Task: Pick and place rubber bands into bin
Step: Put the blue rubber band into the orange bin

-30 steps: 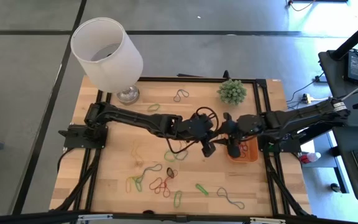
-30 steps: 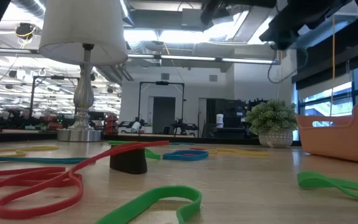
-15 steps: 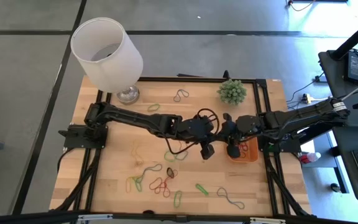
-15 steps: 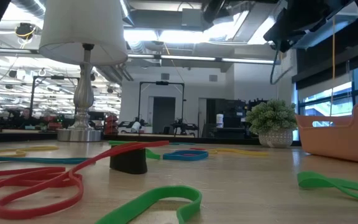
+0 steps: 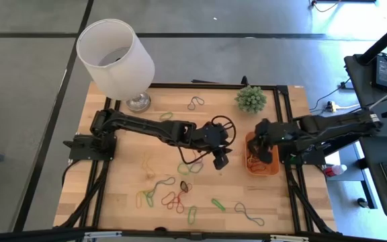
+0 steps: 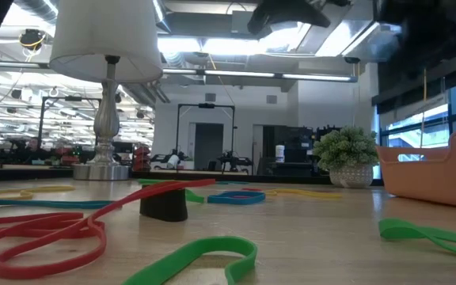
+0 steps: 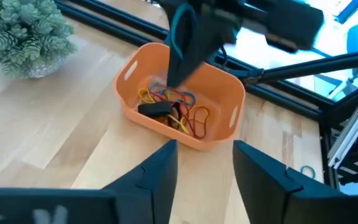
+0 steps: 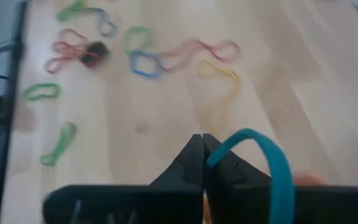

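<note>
Here, the right tool (image 5: pixel 263 138) hangs over the orange bin (image 5: pixel 274 168), which sits at about three o'clock on the tabletop (image 5: pixel 126 195), near its right edge. Its fingers are pressed together on a blue rubber band (image 8: pixel 263 165), whose loop arches out from between the tips in the right wrist view; the left wrist view shows the same band (image 7: pixel 182 28) dangling above the bin (image 7: pixel 219 134). Inside the bin lie several bands (image 7: pixel 173 109) in red, yellow, blue and a dark colour.

The left tool (image 5: pixel 222 160) is just beside the bin, toward nine o'clock of it, near the middle of the tabletop. Its two fingers (image 7: pixel 157 177) stand well apart, with nothing between them.

More rubber bands (image 5: pixel 170 195) lie scattered over the wood: a cluster of red, green and dark loops around seven o'clock, a green one (image 5: pixel 218 203) and a dark one (image 5: pixel 248 214) toward five o'clock, a yellow one (image 5: pixel 148 161) at eight o'clock, and two (image 5: pixel 195 103) near twelve. A white lamp (image 5: pixel 116 57) stands at eleven o'clock and a small plant (image 5: pixel 250 99) at one o'clock, beyond the bin.
</note>
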Controlling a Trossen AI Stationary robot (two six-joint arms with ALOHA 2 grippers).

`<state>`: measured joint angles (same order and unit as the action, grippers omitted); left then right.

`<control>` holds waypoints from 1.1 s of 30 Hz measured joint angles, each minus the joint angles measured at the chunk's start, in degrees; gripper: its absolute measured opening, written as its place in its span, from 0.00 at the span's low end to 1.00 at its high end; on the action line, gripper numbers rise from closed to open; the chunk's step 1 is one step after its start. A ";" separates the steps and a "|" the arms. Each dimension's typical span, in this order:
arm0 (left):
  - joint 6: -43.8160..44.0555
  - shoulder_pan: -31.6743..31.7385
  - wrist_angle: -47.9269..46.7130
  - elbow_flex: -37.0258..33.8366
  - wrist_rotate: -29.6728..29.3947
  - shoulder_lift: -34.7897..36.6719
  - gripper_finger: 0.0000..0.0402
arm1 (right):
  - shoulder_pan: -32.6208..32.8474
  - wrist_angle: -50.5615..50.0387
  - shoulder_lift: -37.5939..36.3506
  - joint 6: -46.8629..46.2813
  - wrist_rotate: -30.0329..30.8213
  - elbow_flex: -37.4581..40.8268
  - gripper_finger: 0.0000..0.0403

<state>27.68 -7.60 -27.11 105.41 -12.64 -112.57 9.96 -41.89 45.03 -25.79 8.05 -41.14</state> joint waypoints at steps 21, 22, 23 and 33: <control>-2.86 0.99 -0.20 0.00 -0.31 0.00 0.39 | -0.01 -7.45 7.31 -17.57 -6.64 14.31 0.02; -2.86 0.98 -0.18 0.00 -0.25 0.00 0.39 | -0.01 -7.30 7.95 -17.55 -6.65 14.31 0.03; -2.89 0.98 -0.20 0.00 -0.24 0.00 0.39 | -0.01 -7.21 8.42 -17.45 -6.65 14.23 0.05; 0.48 0.82 -4.87 0.00 -0.08 0.00 0.39 | 0.01 -14.29 8.37 -14.09 -4.89 8.51 0.28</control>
<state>28.16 -6.77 -31.97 105.41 -12.73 -112.57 9.97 -56.18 53.40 -39.88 3.16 -32.63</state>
